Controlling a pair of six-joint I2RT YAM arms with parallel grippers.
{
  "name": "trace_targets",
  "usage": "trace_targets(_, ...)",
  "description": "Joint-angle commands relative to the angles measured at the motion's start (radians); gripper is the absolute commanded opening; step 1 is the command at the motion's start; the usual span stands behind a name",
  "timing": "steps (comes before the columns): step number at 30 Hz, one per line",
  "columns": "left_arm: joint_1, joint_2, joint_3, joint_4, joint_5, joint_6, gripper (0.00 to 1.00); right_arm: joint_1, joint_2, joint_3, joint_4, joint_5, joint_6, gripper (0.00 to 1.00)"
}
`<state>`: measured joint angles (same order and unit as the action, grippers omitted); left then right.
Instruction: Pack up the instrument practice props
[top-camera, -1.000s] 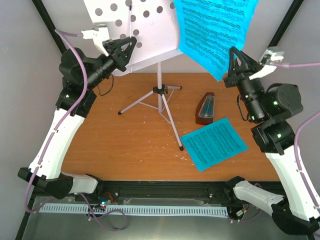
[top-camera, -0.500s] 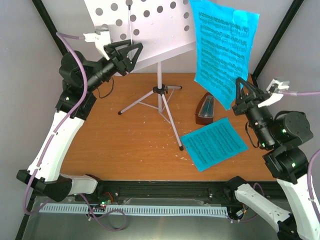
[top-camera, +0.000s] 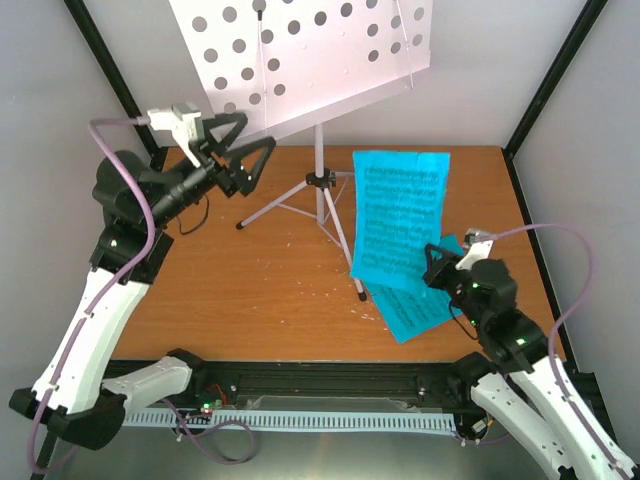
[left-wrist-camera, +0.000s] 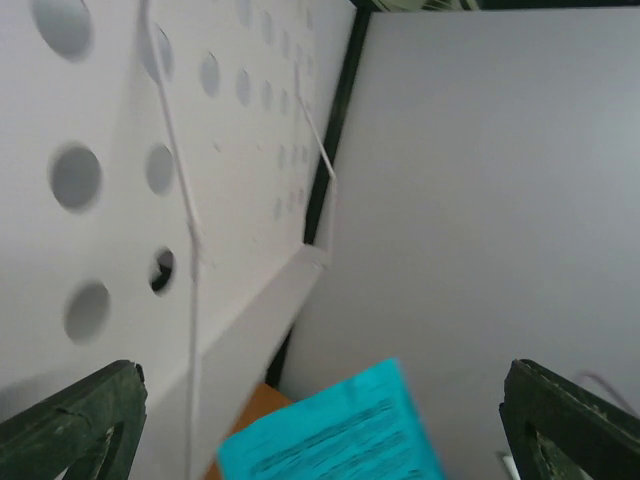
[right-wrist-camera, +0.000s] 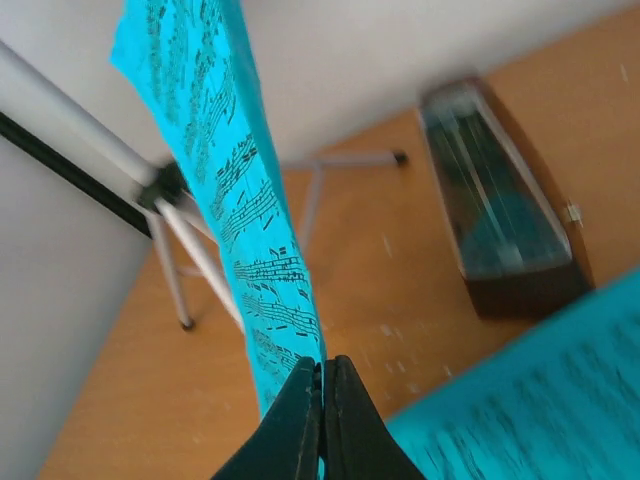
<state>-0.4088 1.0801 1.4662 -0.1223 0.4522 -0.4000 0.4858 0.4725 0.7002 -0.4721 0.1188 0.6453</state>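
Wooden tabletop (top-camera: 250, 290) beneath cyan black-printed sheet (top-camera: 395, 220), upright, pinched in right hand (right-wrist-camera: 322, 368); left hand (top-camera: 252, 135) spread wide, empty.

A wooden table (top-camera: 250, 300) with an orange-brown top, flecked with pale scuffs, stands between plain light-grey walls (top-camera: 50, 120). Black frame posts (top-camera: 556, 75) rise at the back corners. A black rail (top-camera: 330, 385) and a white slotted strip (top-camera: 300, 420) run along the near edge. The light is soft and even.

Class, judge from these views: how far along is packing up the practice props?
Done: music stand's desk holds no sheets. In hand: right end effector pinches one cyan sheet; left end effector is open. To do: second sheet, metronome and the unfolded stand sit on the table.
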Motion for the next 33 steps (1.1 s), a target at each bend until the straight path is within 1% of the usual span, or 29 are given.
trace_targets(1, -0.001, -0.07, -0.127, 0.113, 0.123, 0.021, 0.97, -0.001, -0.012, -0.176, 0.079, -0.002, 0.176, 0.03)
trace_targets(4, -0.001, -0.089, -0.193, 0.145, 0.188, 0.003, 0.97, -0.001, -0.005, -0.269, 0.095, 0.035, 0.231, 0.03)
trace_targets(7, -0.001, -0.111, -0.251, 0.163, 0.228, 0.015, 0.99, -0.001, -0.014, -0.306, 0.042, 0.12, 0.257, 0.03)
trace_targets(10, 0.0, -0.142, -0.299, 0.128, 0.186, 0.077, 0.99, -0.001, 0.0, -0.259, -0.049, 0.201, 0.236, 0.03)
trace_targets(12, 0.002, -0.15, -0.322, 0.107, 0.157, 0.086, 0.99, -0.001, 0.032, -0.21, -0.135, 0.271, 0.238, 0.03)
trace_targets(15, 0.002, -0.15, -0.351, 0.115, 0.187, 0.073, 0.99, -0.001, 0.056, -0.179, -0.198, 0.353, 0.265, 0.03)
trace_targets(18, 0.002, -0.15, -0.381, 0.123, 0.222, 0.056, 0.99, -0.002, 0.046, -0.186, -0.235, 0.404, 0.372, 0.03)
trace_targets(25, 0.002, -0.185, -0.441, 0.101, 0.23, 0.041, 0.99, -0.001, -0.017, -0.27, -0.243, 0.436, 0.6, 0.03)
trace_targets(33, 0.002, -0.222, -0.523, 0.125, 0.244, -0.019, 0.99, -0.001, -0.047, -0.282, -0.372, 0.502, 0.81, 0.03)
